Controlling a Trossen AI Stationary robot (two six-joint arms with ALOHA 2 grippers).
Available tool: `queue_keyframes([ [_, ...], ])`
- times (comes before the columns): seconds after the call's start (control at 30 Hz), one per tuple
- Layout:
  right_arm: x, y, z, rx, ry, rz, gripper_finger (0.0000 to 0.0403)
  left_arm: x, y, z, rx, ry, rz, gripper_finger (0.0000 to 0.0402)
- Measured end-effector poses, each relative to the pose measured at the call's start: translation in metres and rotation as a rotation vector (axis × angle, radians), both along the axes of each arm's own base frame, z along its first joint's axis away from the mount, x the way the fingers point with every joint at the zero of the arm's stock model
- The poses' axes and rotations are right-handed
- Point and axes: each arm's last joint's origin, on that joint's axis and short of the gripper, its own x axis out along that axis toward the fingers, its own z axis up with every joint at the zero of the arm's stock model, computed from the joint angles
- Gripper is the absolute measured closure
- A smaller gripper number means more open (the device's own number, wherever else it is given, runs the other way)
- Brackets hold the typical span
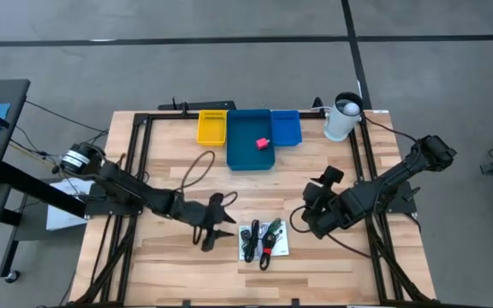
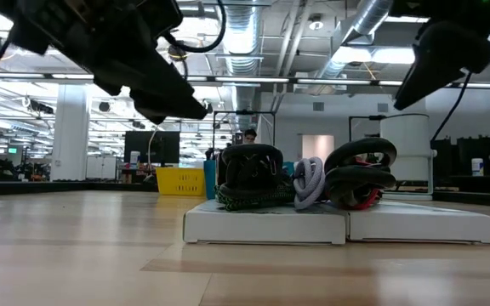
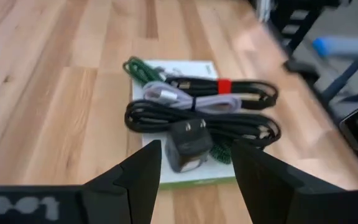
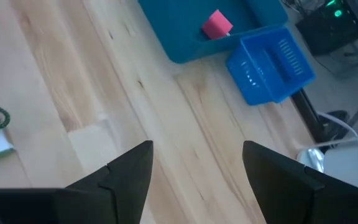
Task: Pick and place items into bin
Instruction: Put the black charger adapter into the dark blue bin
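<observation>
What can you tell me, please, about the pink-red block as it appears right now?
The pink-red block is a small cube-like piece with a pale bit sticking out, material unclear. It lies inside the dark blue bin at the table's far edge, near the bin's side next to the smaller bright blue basket, resting tilted on the bin floor. Neither gripper touches it.

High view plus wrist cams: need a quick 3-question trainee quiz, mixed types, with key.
1. True or false: the pink-red block already lies inside the teal bin.
2. Multiple choice: the left tool is A) shut on a cable, B) open, beside the pile of cables, C) inside the yellow basket.
3. Fill in: the coiled cables and the black charger plug rest on white ____.

Key: 1 true; 2 B; 3 boxes. Note: the right tool is open too, above bare wood near the blue basket.
</observation>
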Motion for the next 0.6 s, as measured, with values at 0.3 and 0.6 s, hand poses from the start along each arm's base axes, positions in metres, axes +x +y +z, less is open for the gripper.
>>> queue_keyframes([
  [0.3, -0.010, 0.017, 0.000, -0.002, -0.035, 0.051, 0.0159, 0.001, -0.017, 0.007, 0.081, 0.047, 0.119, 0.0216],
  [0.6, -0.014, 0.025, 0.001, 0.026, -0.094, 0.036, 0.0159, -0.003, -0.026, 0.006, 0.045, 0.067, 0.075, 0.0216],
])
